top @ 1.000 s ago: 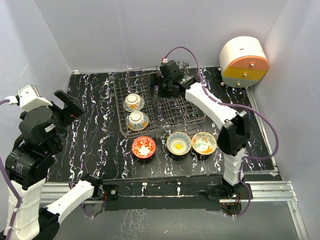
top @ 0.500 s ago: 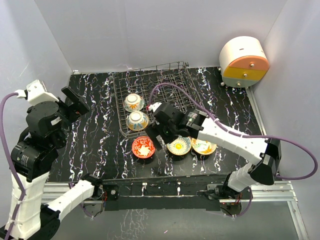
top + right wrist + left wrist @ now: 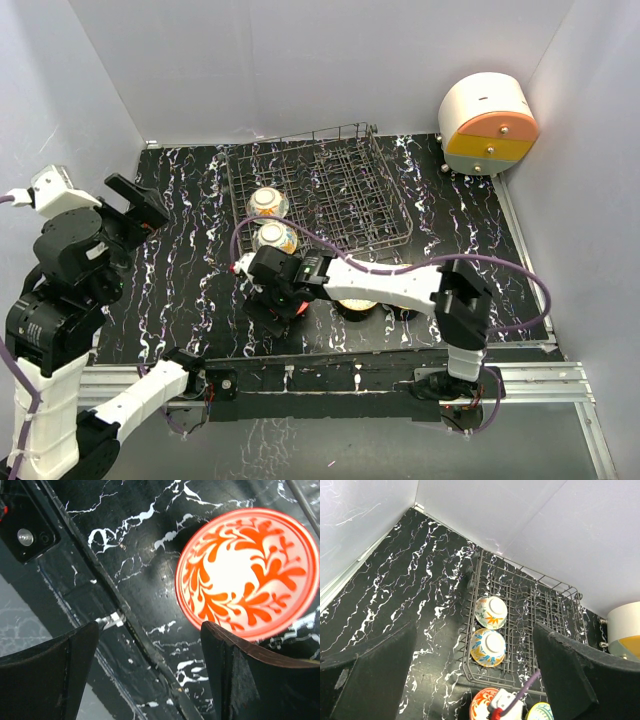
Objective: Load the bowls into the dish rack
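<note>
Red-painted inside up, found the red bowl (image 3: 247, 575) on the black marbled table (image 3: 145, 545), near its front edge and just before the dish rack (image 3: 350, 190). Saw the right gripper (image 3: 150, 635) above it, jaws spread wide and clasping nothing, the bowl more under one finger than between the two. Counted the rear rack bowl (image 3: 491, 612) and front rack bowl (image 3: 487, 647) tilted in the rack's left column. Noted the left gripper (image 3: 135, 203) raised at the left, jaws fully apart, empty. Glimpsed a yellow bowl (image 3: 540, 714) beside the red one.
</note>
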You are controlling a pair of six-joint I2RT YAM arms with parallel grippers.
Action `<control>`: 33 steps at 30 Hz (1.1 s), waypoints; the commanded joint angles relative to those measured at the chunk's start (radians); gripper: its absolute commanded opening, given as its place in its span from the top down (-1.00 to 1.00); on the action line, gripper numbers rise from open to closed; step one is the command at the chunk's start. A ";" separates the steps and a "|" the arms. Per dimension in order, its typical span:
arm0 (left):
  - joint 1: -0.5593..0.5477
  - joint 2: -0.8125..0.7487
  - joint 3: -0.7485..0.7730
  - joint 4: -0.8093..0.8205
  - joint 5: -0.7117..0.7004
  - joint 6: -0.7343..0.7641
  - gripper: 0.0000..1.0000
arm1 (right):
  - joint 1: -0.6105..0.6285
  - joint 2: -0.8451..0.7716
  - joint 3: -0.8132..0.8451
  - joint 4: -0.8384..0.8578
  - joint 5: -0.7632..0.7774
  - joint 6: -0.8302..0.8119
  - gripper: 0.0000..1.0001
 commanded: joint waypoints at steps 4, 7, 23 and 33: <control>-0.001 -0.029 0.034 -0.052 -0.044 -0.053 -0.94 | 0.008 0.067 0.041 0.148 0.054 -0.044 -0.64; -0.001 -0.037 0.025 -0.062 -0.049 -0.072 -0.94 | 0.008 0.097 0.035 0.170 0.064 -0.068 -0.53; -0.001 -0.050 -0.002 -0.076 -0.057 -0.105 -0.93 | 0.008 0.185 0.019 0.219 0.176 -0.099 0.42; -0.001 -0.065 -0.010 -0.080 -0.071 -0.108 -0.93 | 0.006 0.135 0.072 0.141 -0.014 -0.105 0.84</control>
